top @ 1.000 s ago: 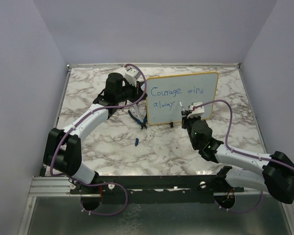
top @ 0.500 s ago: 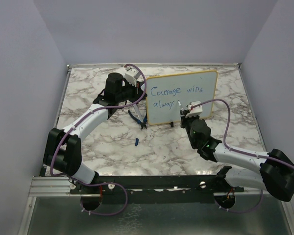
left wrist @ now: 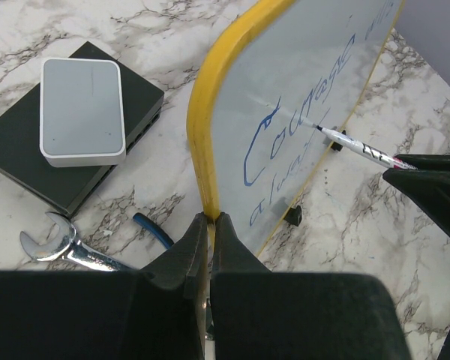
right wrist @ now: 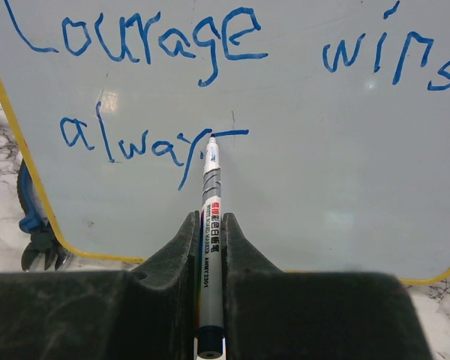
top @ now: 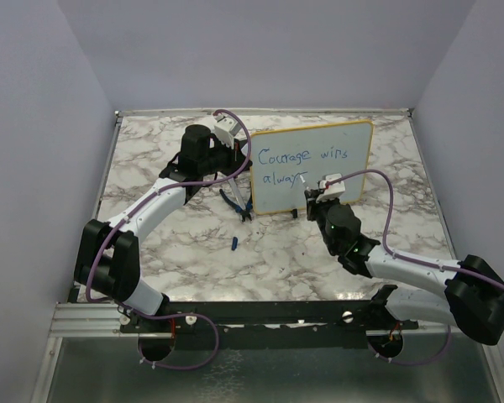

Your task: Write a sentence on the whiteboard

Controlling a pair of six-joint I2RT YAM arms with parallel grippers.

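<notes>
The whiteboard [top: 315,168], white with a yellow frame, stands upright at the back middle of the table. It reads "Courage wins" and below "alway" plus a short fresh stroke. My left gripper [left wrist: 210,219] is shut on the whiteboard's yellow left edge [left wrist: 199,135]. My right gripper [right wrist: 210,225] is shut on a white marker [right wrist: 211,202]; its tip touches the board [right wrist: 300,150] at the left end of the short stroke after "alway". The marker also shows in the left wrist view [left wrist: 360,148] and the top view [top: 307,186].
A grey-and-black box [left wrist: 79,120] lies left of the board. A metal wrench [left wrist: 60,244] and blue-handled pliers [top: 238,204] lie near the board's left foot. A small blue cap [top: 233,243] lies on the marble table [top: 260,252].
My right gripper has shifted slightly left with the marker along the board's lower line. The left arm and the board have not moved.
</notes>
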